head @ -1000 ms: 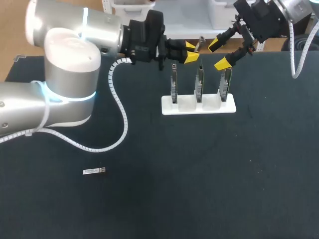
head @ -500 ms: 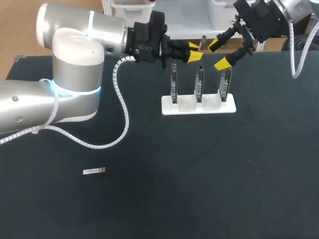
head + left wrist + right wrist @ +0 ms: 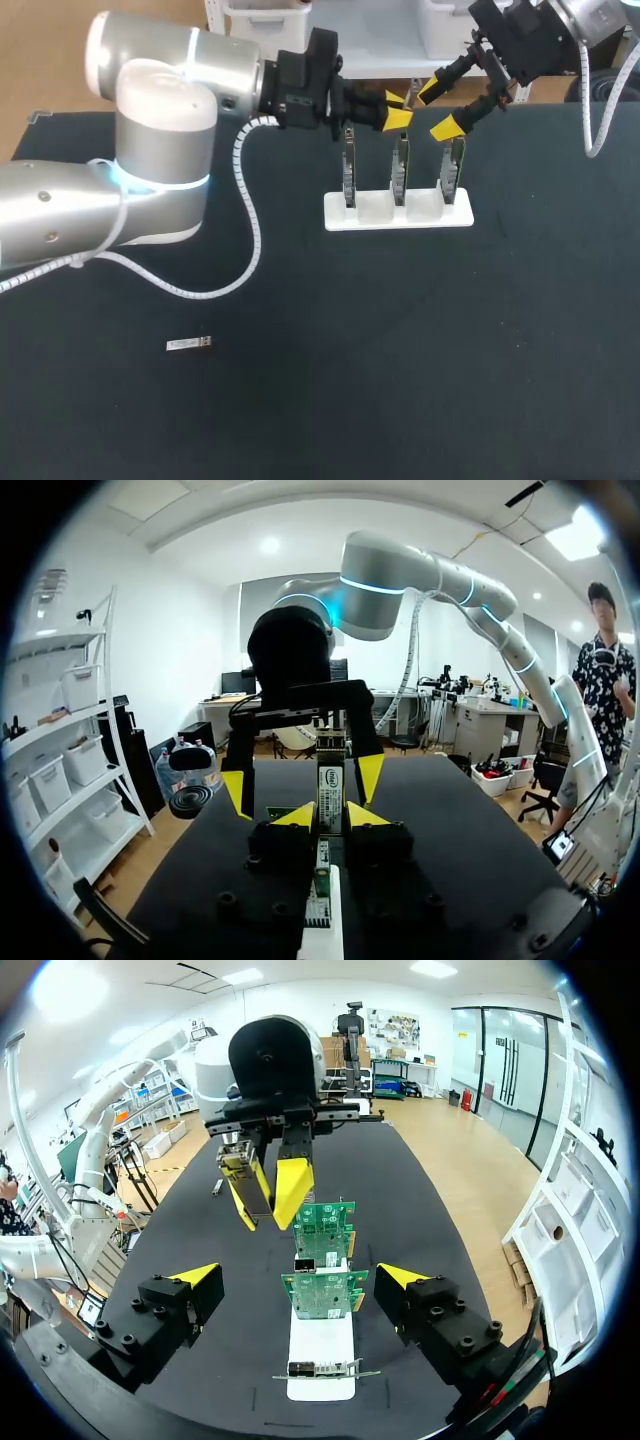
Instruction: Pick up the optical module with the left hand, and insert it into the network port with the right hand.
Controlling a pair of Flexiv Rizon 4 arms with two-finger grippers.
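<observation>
- Near left of the table: a spare module (image 3: 189,344) lies flat on the dark mat, well apart from both arms.
- Left arm (image 3: 150,150): it comes in from the left and extends to the far middle of the table.
- Left gripper (image 3: 393,107): its yellow tips are pinched on the optical module (image 3: 330,785). The module stands upright between them, held in the air over the far side of the stand.
- White stand (image 3: 335,222), far middle: it carries three upright circuit boards (image 3: 400,165) in a row. I judge the network port to be on one of these boards, but I cannot single it out.
- Right gripper (image 3: 440,107): its fingers are spread wide and hold nothing. It sits just right of the held module, facing it. The tips are near the module but apart from it.
- Task status:
  - Done: the left-hand pick-up, since the module is off the table and firmly gripped.
  - Not yet done: the hand-over to the right gripper.
  - Not yet done: the insertion into the port.
- Next requirement, as I judge it: the right fingers must be centred on the module body before they take it.
</observation>
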